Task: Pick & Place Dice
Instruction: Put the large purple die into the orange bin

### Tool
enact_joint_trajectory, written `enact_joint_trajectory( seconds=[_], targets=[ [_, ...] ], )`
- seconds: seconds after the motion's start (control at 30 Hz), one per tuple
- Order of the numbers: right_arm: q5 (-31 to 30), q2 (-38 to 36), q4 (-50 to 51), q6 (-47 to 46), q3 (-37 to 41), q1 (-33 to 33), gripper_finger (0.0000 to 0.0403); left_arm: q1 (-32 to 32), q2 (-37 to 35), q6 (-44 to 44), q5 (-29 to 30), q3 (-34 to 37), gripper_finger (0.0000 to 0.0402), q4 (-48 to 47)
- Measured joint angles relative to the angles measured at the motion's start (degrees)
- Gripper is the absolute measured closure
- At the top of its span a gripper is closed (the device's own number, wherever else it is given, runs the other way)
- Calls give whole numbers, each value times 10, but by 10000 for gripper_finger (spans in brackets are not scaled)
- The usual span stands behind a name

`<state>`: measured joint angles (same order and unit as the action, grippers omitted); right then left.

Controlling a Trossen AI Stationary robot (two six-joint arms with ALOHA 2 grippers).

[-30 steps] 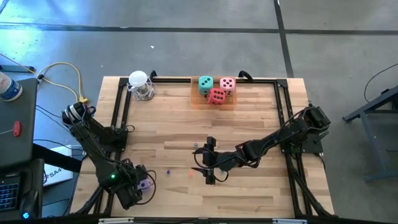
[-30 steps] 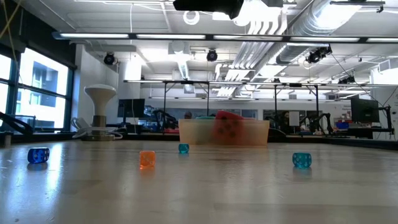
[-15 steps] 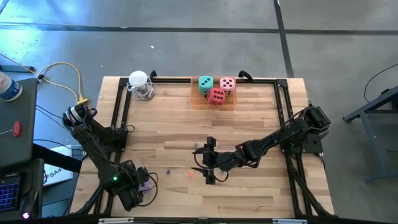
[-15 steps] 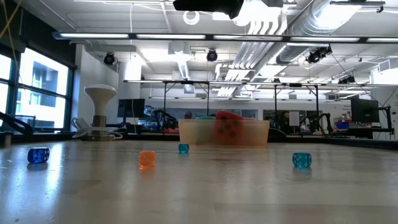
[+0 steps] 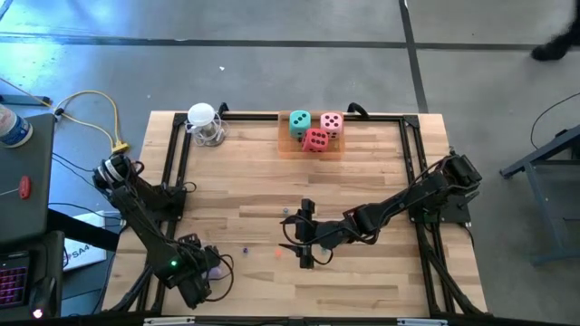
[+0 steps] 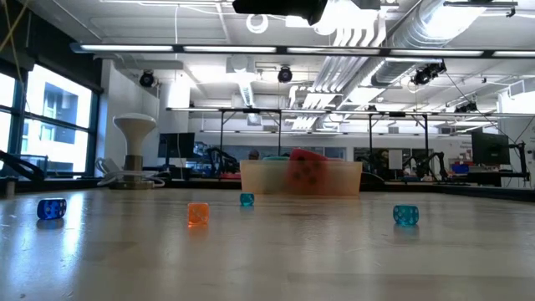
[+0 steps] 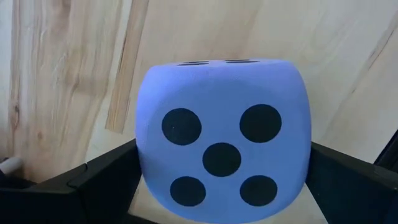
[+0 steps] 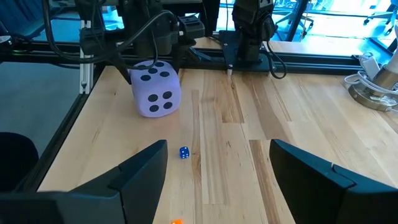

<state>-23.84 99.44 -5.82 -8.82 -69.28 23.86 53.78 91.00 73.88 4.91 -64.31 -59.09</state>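
Not much to read here. Off the table's left edge lies a white sheet or sign (image 5: 80, 254) with dark letters that look like "SA"; the rest is cut off behind the arm. No brand or label shows on either arm. The only numbers are pips: the soft purple die (image 7: 222, 140) shows a five toward the left wrist camera, and the pink die (image 5: 332, 122) in the tray shows four on top.
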Motion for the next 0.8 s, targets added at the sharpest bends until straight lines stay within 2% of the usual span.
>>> enact_joint_trajectory(
  seconds=[0.13, 0.33, 0.63, 0.8],
  targets=[
    [0, 0, 0, 0, 0, 0, 128, 8, 14, 45, 41, -1, 4, 5],
    [0, 0, 0, 0, 0, 0, 128, 15, 32, -41, 50, -2, 4, 3],
    [0, 0, 0, 0, 0, 0, 128, 14, 4, -54, 80, 2, 8, 5],
    [0, 0, 0, 0, 0, 0, 128, 14, -10, -87, 120, 2, 20, 2]
  ],
)
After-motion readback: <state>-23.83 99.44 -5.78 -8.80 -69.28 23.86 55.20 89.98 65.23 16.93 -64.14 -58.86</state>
